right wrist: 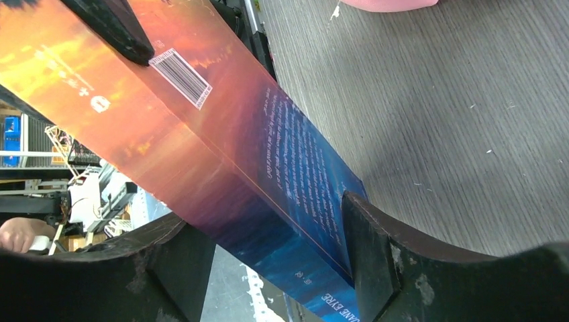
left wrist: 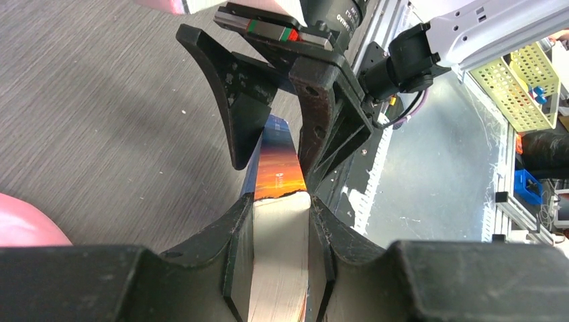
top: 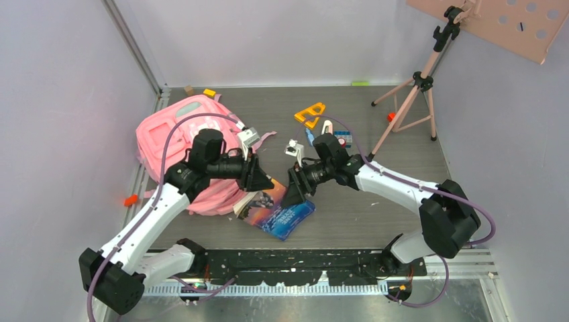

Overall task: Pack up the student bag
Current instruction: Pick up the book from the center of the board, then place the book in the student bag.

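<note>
Pink bag [top: 176, 142] is laid on the table [top: 376, 211], book [top: 282, 213] just beside it.
The book is pinched by the left gripper [left wrist: 280, 208]; it is straddled by the right gripper [right wrist: 265, 218], grip not discernible.

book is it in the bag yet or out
Out: the book sits outside the student bag, just beside it, its page edge clamped in the left gripper.
</note>
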### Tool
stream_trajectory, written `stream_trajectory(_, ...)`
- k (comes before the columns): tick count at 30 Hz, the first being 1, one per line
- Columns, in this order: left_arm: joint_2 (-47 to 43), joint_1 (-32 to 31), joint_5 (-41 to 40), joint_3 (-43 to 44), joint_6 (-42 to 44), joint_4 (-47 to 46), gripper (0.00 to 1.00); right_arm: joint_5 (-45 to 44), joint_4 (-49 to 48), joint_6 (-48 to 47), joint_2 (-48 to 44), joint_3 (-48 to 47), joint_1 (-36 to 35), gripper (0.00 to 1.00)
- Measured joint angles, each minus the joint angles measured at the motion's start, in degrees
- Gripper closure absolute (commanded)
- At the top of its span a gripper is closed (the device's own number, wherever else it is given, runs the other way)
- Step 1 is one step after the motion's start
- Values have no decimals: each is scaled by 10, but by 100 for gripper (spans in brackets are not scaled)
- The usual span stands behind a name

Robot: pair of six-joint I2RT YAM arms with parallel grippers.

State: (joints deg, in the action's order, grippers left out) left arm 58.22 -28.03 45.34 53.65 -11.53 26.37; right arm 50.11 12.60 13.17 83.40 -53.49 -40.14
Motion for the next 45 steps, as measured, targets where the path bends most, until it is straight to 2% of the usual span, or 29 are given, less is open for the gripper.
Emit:
stream_trajectory(1, 2, 0, 2, 0, 0, 0, 100, -2, -7, 2, 0, 4, -3, 34)
stream_trajectory(2, 3, 0, 3, 0, 0, 0, 100, -3, -15, 3, 0, 9, -4, 42)
stream_trajectory(3, 5, 0, 5, 0, 0, 0, 100, -2, -23, 3, 0, 12, -6, 53)
stream_trajectory(4, 7, 1, 5, 0, 0, 0, 100, 1, -33, 2, 0, 15, -7, 59)
stream_trajectory(5, 8, 3, 7, 0, 0, 0, 100, 10, -47, -4, 0, 18, -9, 73)
stream_trajectory(6, 11, 6, 5, 1, -1, -2, 100, 17, -59, -9, -1, 19, -11, 79)
stream_trajectory(7, 14, 10, 2, 2, -2, -3, 99, 31, -80, -17, -2, 23, -17, 91)
stream_trajectory(8, 16, 14, 4, 3, -2, -2, 93, 37, -91, -20, -4, 24, -23, 95)
stream_trajectory(10, 15, 18, 2, 10, -3, 5, 76, 45, -110, -17, -12, 29, -26, 99)
stream_trajectory(12, 15, 15, -13, 21, 5, 10, 47, 32, -119, -9, -17, 31, -24, 99)
stream_trajectory(14, 15, 11, -53, 33, 23, 14, 26, 5, -128, 10, -24, 33, -19, 99)
stream_trajectory(16, 12, 9, -110, 45, 43, 22, 17, -31, -121, 43, -36, 40, -7, 99)
stream_trajectory(19, 3, 9, -197, 53, 64, 40, 9, -96, -92, 97, -67, 63, 56, 100)
stream_trajectory(21, 1, 9, -273, 53, 81, 59, 8, -148, -59, 120, -92, 69, 101, 100)
stream_trajectory(23, 6, 9, -335, 53, 95, 80, 11, -209, -31, 126, -122, 69, 133, 100)
stream_trajectory(28, 47, -10, -483, 46, 122, 130, 17, -357, 62, 124, -219, 59, 151, 100)
stream_trajectory(31, 81, -59, -550, 43, 125, 165, 29, -409, 99, 124, -252, 44, 151, 100)
stream_trajectory(33, 106, -91, -592, 43, 121, 186, 36, -435, 111, 124, -266, 38, 153, 100)
stream_trajectory(37, 163, -130, -657, 43, 104, 236, 36, -475, 129, 124, -275, 33, 158, 100)
stream_trajectory(45, 206, -142, -732, 68, 52, 304, 40, -516, 145, 125, -275, 33, 161, 100)
